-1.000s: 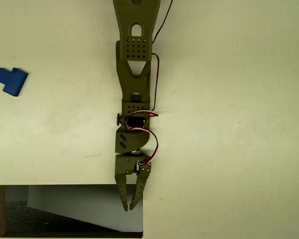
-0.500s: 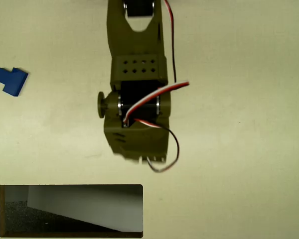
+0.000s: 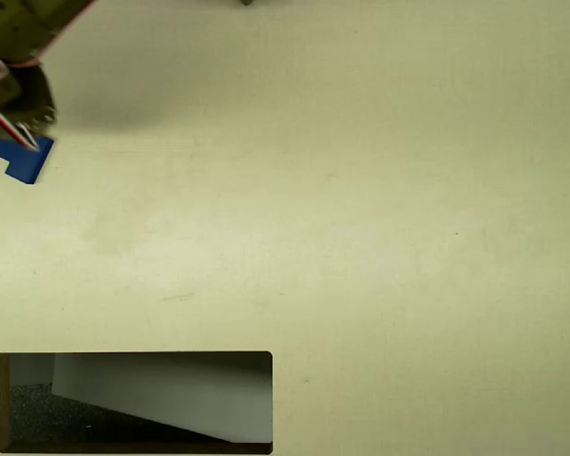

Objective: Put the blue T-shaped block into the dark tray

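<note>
Swinging hard across the frame, the arm has left the centre, where it stretched down toward the tray a second ago, and now sits in the upper left corner of the overhead view. Olive-green wrist housing (image 3: 14, 57) and a loop of red and white wiring are all that show of it there. The fingers themselves are hidden under that housing, so I cannot tell how far open they are or whether they have hold of anything.

That swing matters: the arm is now right over its target. The blue T-shaped block (image 3: 26, 163) lies at the left edge, upper part of the frame, just where it lay before, and the housing now overlaps its top edge. Its lower portion still shows plainly on the pale table (image 3: 361, 237). My read is that this is the approach to the grasp, with no pick-up yet.

Down in the lower left corner, the dark tray (image 3: 2, 404) waits, well apart from the block, its pale slanted panel and speckled floor showing. The carry will run straight down the left side.
</note>
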Action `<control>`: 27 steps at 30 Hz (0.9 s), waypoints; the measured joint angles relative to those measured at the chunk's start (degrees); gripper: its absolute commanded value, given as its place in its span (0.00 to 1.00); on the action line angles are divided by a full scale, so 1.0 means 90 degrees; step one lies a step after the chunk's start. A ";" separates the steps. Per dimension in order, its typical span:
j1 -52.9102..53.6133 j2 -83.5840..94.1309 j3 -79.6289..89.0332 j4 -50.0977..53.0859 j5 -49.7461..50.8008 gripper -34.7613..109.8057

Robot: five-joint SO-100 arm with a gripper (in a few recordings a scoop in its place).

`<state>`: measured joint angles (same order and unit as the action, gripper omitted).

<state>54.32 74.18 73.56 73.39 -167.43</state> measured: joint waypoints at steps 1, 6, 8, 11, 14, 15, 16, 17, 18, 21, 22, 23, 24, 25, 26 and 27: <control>0.0273 -0.0293 -0.0205 -0.0088 -0.0430 0.24; 0.1084 -0.1670 -0.0762 -0.0947 -0.1025 0.24; 0.1123 -0.2100 -0.0898 -0.1406 -0.1074 0.24; 0.1006 -0.2705 -0.0947 -0.2275 -0.1074 0.24; 0.0762 -0.3252 -0.1367 -0.3291 -0.1084 0.24; 0.0674 -0.3398 -0.1523 -0.3379 -0.1084 0.24; 0.0596 -0.3535 -0.1670 -0.3467 -0.1084 0.24; 0.0508 -0.3652 -0.1748 -0.3711 -0.1084 0.24; 0.0410 -0.3730 -0.1797 -0.3789 -0.1084 0.24; 0.0020 -0.3770 -0.1689 -0.4102 -0.1084 0.24; -0.0127 -0.3770 -0.1572 -0.4189 -0.1084 0.24; -0.0234 -0.3711 -0.1475 -0.4297 -0.1084 0.24; -0.0342 -0.3643 -0.1318 -0.4404 -0.1084 0.24; -0.0469 -0.3564 -0.1133 -0.4502 -0.1084 0.24; -0.0576 -0.3467 -0.0957 -0.4619 -0.1084 0.24; -0.0684 -0.3359 -0.0684 -0.4766 -0.1084 0.24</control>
<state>48.16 43.95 67.41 30.50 -177.19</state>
